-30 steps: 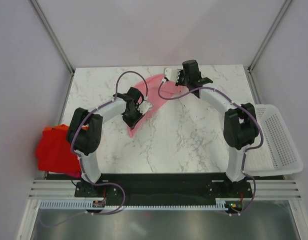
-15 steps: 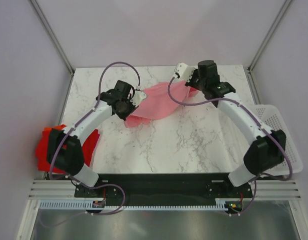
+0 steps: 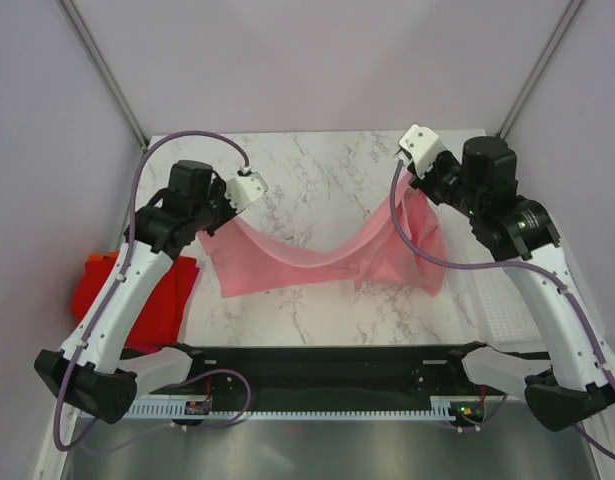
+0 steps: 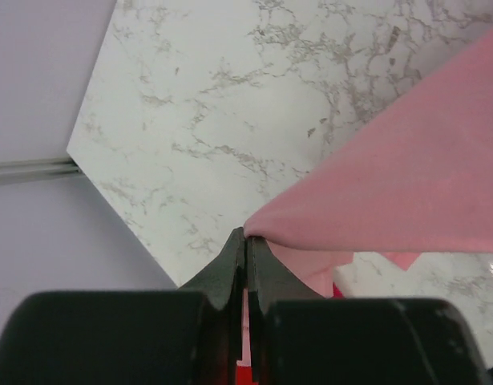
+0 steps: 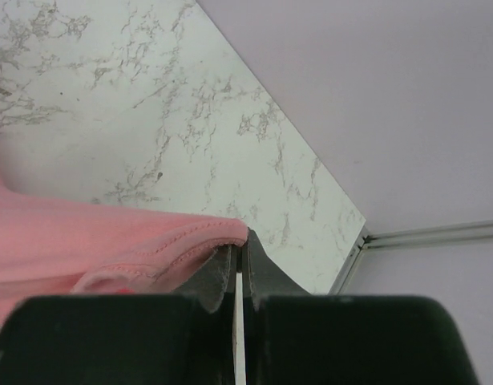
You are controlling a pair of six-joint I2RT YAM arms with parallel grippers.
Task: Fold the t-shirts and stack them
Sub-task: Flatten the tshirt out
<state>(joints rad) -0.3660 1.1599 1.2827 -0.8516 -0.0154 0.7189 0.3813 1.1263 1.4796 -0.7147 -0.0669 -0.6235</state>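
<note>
Above the table, pink t-shirt sags (edges pinched).

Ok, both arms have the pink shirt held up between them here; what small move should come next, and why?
Probably lower both grippers together, held apart, to lay the pink t-shirt flat on the marble table. The left gripper and right gripper are each shut on an edge of it, and the cloth sags between them, spread out but not lying flat for folding.

Pink t-shirt: soft matt cloth. Table: smooth marble-look, slight sheen.
</note>
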